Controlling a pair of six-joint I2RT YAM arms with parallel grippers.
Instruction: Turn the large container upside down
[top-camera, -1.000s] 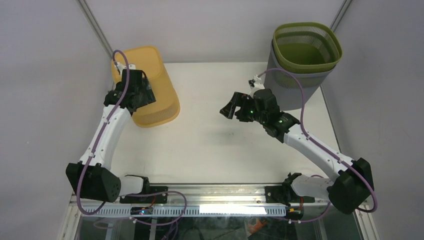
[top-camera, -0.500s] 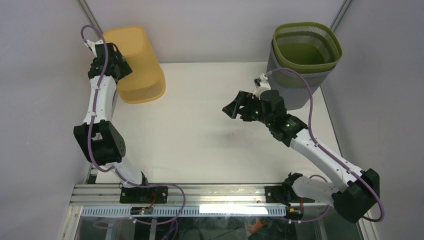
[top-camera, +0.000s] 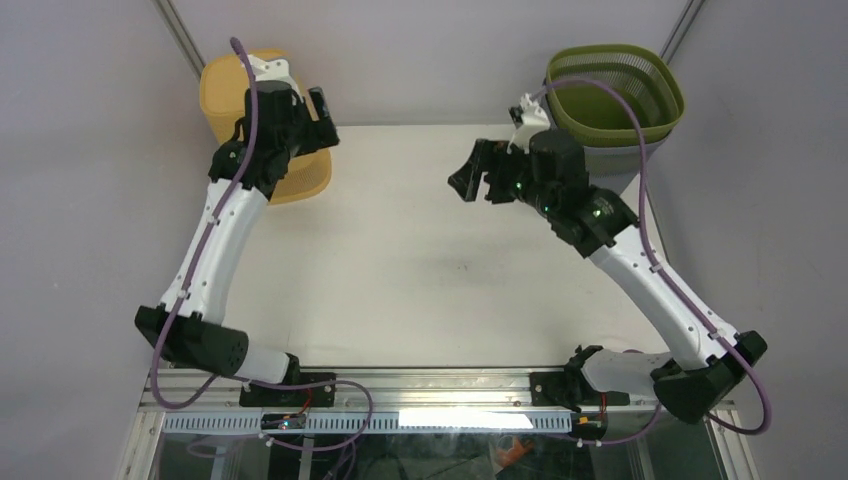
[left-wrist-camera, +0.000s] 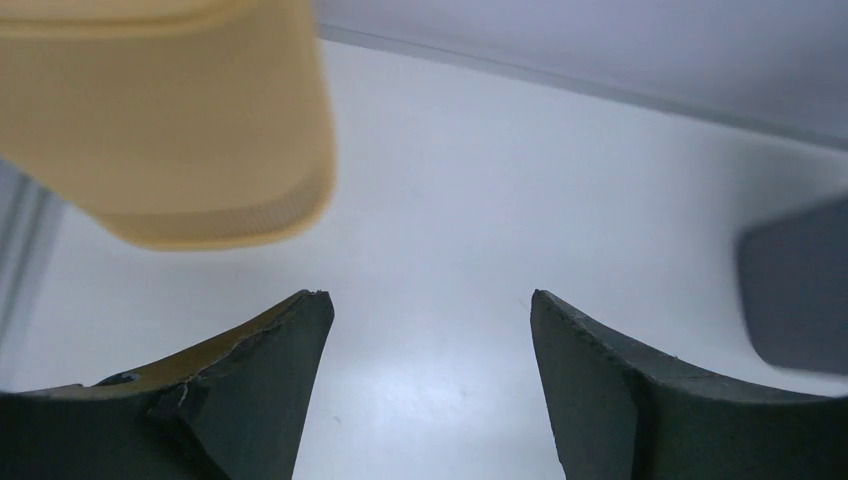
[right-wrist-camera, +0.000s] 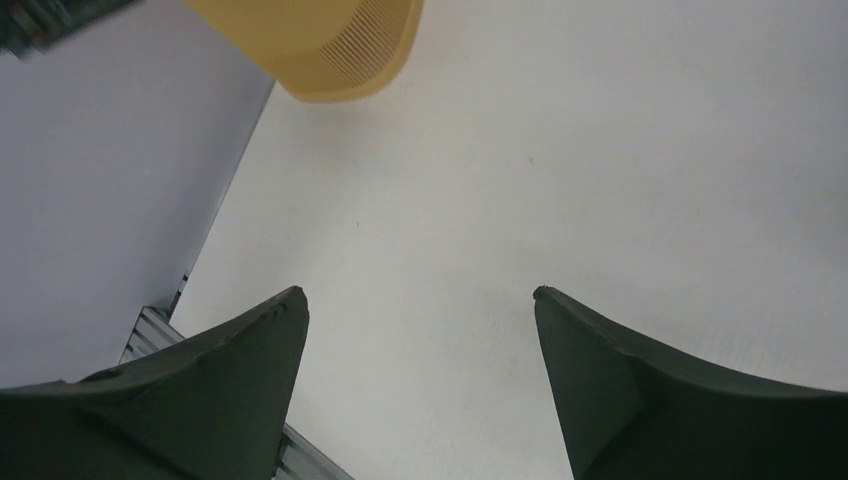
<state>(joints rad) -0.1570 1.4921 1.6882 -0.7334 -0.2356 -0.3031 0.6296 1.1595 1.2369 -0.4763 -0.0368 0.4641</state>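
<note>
The large container, a yellow mesh basket, stands at the table's back left corner with its closed base up and its mesh rim down; my left arm hides part of it. My left gripper hovers just right of it, open and empty. In the left wrist view the container sits up and left of the open left gripper, apart from both fingers. My right gripper hangs open over the table's back middle, and the right wrist view shows only bare table between the open fingers and the container far off.
A green mesh basket is nested inside a grey one at the back right corner, close behind my right arm. Walls close in the back and both sides. A blurred dark grey shape shows at the right edge of the left wrist view.
The yellow container was already base up and shifted farther into the back left corner. My left gripper widened and came off it to the right. My right gripper rose toward the back.
</note>
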